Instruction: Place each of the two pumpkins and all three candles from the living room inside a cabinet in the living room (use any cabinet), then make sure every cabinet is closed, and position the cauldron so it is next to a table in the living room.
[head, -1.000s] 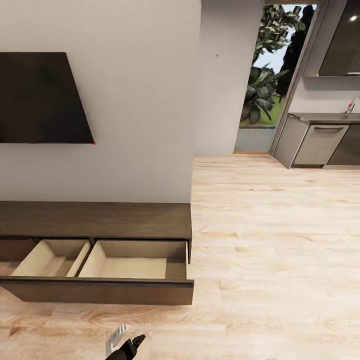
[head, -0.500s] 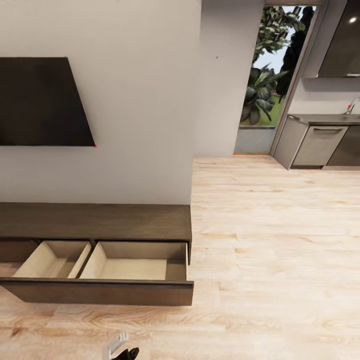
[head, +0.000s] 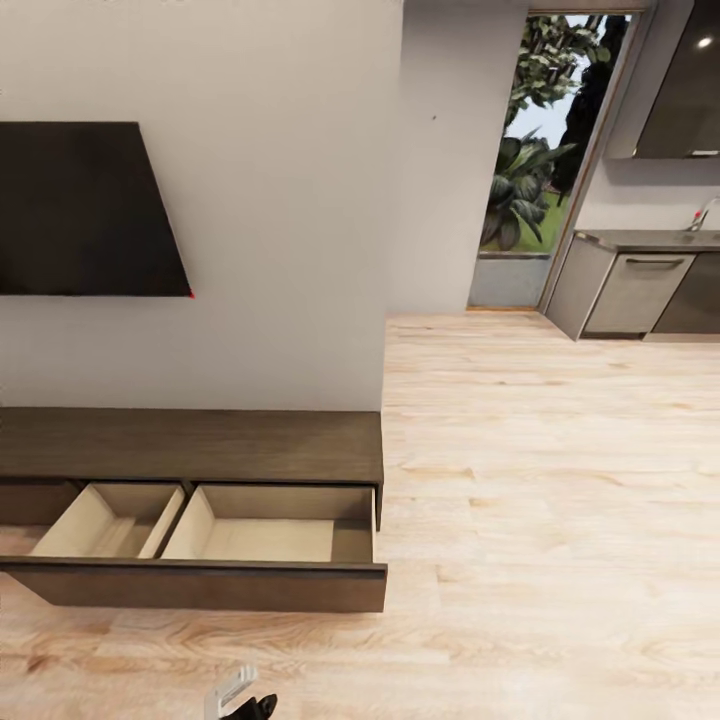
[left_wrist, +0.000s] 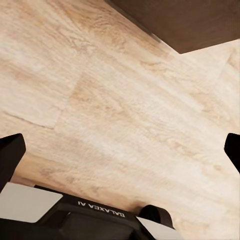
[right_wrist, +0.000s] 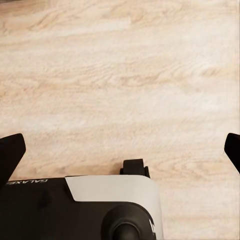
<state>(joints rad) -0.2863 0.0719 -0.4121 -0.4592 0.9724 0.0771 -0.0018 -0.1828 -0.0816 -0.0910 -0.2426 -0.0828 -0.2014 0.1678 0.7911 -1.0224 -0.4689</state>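
The cabinet (head: 200, 445) stands against the wall at the left of the head view, low and dark brown. Its wide drawer (head: 200, 585) is pulled out, and two pale beige compartments show nothing inside. Pumpkins, candles and cauldron are out of view. A piece of my left arm (head: 240, 700) pokes in at the bottom edge, in front of the drawer. In the left wrist view my left gripper (left_wrist: 120, 150) is open over bare wood floor, with a dark corner of the cabinet (left_wrist: 190, 20) beyond it. My right gripper (right_wrist: 120, 150) is open too, over plain floorboards.
A dark TV (head: 80, 210) hangs on the wall above the cabinet. Light wood floor (head: 550, 500) runs right and back to a glass door (head: 530, 150) with plants outside. Grey kitchen units (head: 640, 290) stand at the far right.
The whole picture has slid down a little, so the camera moved. My left arm shows less at the bottom edge than a second ago. The drawer stays pulled out.
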